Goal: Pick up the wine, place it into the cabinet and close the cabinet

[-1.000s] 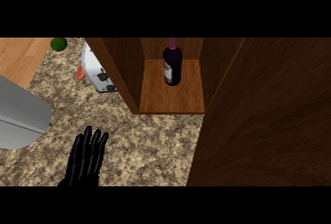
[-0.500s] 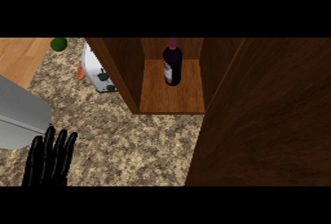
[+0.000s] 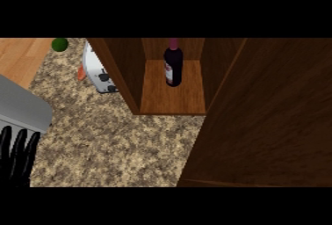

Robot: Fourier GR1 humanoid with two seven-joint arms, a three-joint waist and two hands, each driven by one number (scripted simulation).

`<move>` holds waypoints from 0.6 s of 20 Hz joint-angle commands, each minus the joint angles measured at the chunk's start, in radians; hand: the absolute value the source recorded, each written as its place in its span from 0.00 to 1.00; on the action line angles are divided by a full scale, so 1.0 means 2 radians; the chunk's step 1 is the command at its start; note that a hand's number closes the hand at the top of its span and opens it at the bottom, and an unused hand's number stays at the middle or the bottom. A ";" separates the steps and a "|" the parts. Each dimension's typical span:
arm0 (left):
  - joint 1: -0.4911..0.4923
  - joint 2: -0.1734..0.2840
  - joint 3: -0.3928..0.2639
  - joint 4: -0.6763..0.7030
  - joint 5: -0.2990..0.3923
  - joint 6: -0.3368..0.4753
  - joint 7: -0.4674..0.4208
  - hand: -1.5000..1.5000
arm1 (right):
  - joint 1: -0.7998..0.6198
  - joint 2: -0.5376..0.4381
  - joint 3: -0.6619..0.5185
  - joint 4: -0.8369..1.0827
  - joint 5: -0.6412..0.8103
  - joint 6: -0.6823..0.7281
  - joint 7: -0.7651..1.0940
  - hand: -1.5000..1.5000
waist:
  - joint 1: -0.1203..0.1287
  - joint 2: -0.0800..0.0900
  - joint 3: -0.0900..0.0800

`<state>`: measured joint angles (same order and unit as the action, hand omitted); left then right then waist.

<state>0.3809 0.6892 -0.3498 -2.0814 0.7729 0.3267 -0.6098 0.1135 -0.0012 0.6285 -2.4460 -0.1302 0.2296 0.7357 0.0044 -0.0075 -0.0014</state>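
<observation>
Fingers [image 3: 18, 149] of the left hand [image 3: 16, 160] stood straight and released at the head view's lower left edge, grasping nothing, resting over the speckled desk [image 3: 110, 140]. Wine [image 3: 173, 63] stood upright inside the cabinet [image 3: 172, 99], so placing looked done. Cabinet door [image 3: 266, 123] hung open at right, likely awaiting a push; the right hand did not show
</observation>
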 commanded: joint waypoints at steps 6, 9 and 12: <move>0.021 0.035 0.097 0.024 0.057 -0.079 0.021 0.00 | -0.044 0.000 0.147 -0.047 0.075 -0.106 0.023 1.00 | 0.000 0.000 -0.001; 0.037 0.040 0.095 0.010 0.047 -0.078 0.022 0.00 | -0.045 0.000 0.183 -0.027 0.102 -0.133 0.001 1.00 | 0.001 -0.003 -0.001; 0.040 0.048 0.115 0.006 0.057 -0.089 0.028 0.00 | -0.060 -0.001 0.184 -0.025 0.117 -0.152 -0.002 1.00 | 0.001 -0.003 -0.001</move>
<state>0.4491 0.7695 -0.1454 -2.0472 0.8786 0.1615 -0.5706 0.0779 -0.0713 0.7581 -2.4683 0.0087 0.0040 0.7128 0.0062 -0.0114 -0.0029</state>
